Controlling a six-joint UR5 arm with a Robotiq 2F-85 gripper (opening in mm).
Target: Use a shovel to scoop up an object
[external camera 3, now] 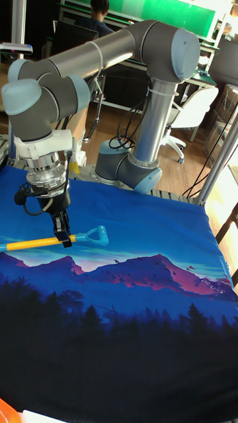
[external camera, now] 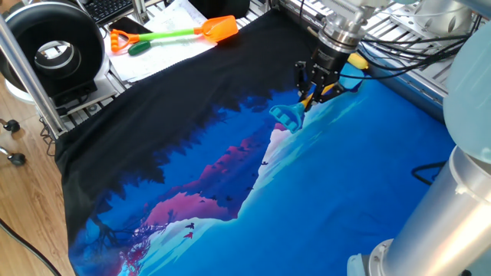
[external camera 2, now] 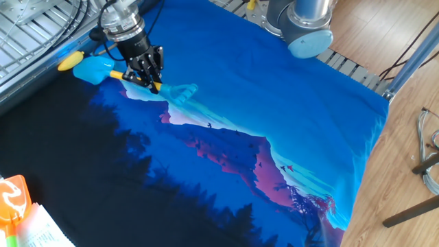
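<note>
The shovel (external camera 2: 120, 74) is being held tight by the tool (external camera 2: 152, 77) on its shaft, its blade being aimed at the object (external camera 2: 69, 61) near the counter's edge; a forward push is needed next.

The shovel (external camera 2: 130, 75) is held above the cloth (external camera 2: 274, 103) near its far edge in the other fixed view, blade (external camera 2: 94, 68) toward the edge, handle end (external camera 2: 180, 92) toward the middle. The gripper (external camera 2: 152, 81) stands over the shaft between the 2 ends, its fingers on either side of it. The object (external camera 2: 70, 61) lies just beside the blade, on the side away from the handle. In one fixed view, a second shovel (external camera: 173, 34) rests on papers (external camera: 165, 46) beyond the cloth, well apart from the first. The robot base (external camera 3: 129, 168) stands behind the cloth in the tall fixed view.
</note>
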